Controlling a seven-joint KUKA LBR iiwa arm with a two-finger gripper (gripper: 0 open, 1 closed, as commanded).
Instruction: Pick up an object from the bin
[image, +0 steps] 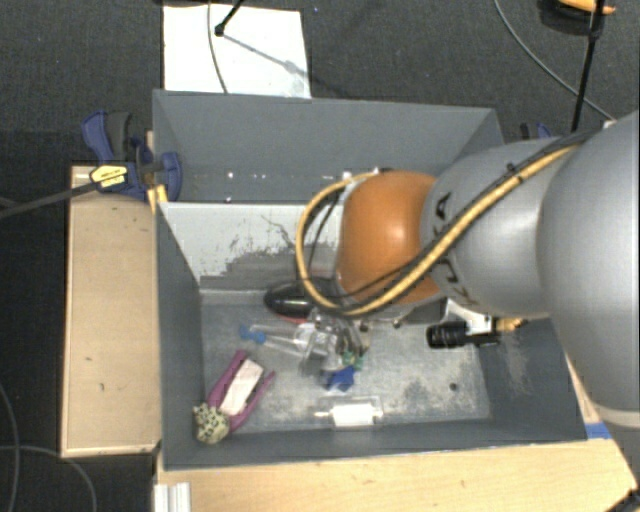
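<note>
1. One grey metal bin (180, 300) is in front of you, with a handful of small loose things on its floor.
2. The gripper (335, 350) is low over the middle of the floor, under the arm's orange cover (385, 235). You cannot tell whether it is apart or together.
3. Nearest to it are a clear plastic piece (275, 340) just beside it on the left-wall side, and a small blue piece (340, 379) just toward the front edge.
4. A black oval thing (283, 298) lies near the gripper, toward the back wall.
5. A small white block (350, 412) lies by the front edge.
6. In the front left corner you have a pink packet (240, 385) with a spotted ball (210, 424) at its end.
</note>
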